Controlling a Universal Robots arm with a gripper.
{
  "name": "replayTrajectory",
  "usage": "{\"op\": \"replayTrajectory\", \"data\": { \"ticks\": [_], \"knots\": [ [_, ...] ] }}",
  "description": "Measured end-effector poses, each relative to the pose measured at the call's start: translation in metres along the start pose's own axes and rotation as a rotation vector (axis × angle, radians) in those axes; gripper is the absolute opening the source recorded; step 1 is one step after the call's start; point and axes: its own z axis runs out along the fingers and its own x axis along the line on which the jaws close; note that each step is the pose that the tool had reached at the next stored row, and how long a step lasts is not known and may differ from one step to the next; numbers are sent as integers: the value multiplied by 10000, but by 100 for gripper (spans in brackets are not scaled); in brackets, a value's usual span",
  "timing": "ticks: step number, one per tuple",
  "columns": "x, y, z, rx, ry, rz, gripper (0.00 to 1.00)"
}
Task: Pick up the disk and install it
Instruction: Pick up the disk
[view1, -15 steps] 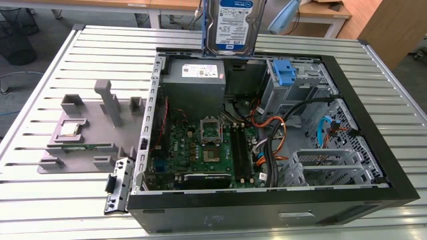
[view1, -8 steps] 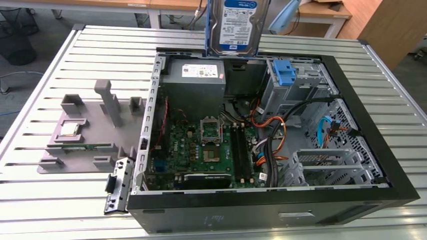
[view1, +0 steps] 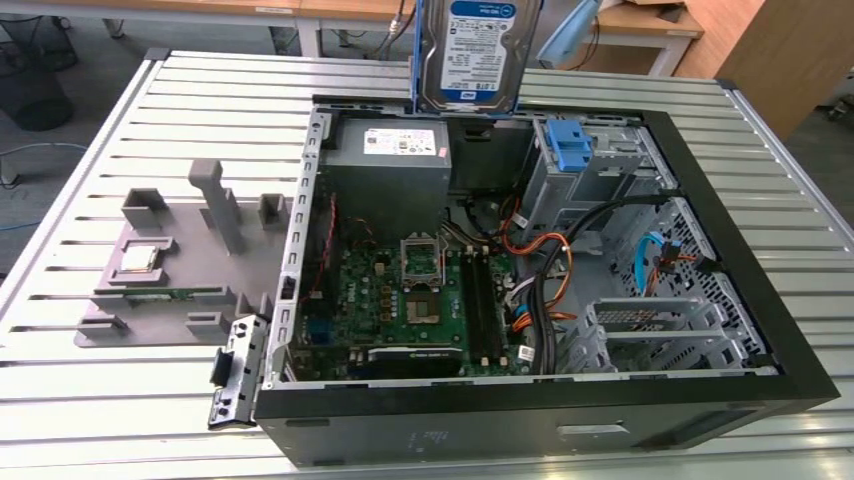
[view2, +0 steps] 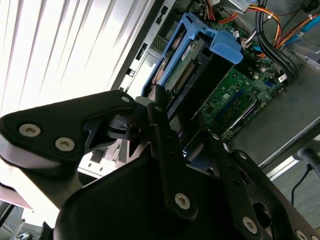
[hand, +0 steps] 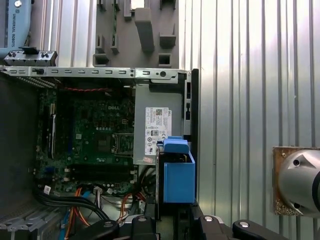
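Close up in the second wrist view, the black fingers (view2: 161, 107) of the gripper (view2: 182, 112) squeeze the disk (view2: 182, 75) with its blue frame, but their tips are hard to make out. In the exterior view the disk hangs upright in the air over the far wall of the open computer case (view1: 534, 420), its top cut off. Below it sit the grey power box (view1: 387, 160) and a small blue bracket (view1: 567, 148). Black and orange cables (view1: 561, 250) hide part of the green board (view1: 400, 300). A grey holder (view1: 220, 205) lies beside the case on the ribbed tabletop (view1: 80, 400)
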Motion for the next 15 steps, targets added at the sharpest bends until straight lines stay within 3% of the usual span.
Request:
{"op": "replayTrajectory", "data": {
  "ticks": [15],
  "knots": [
    [56,-2,4,1,0,-2,35]
  ]
}}
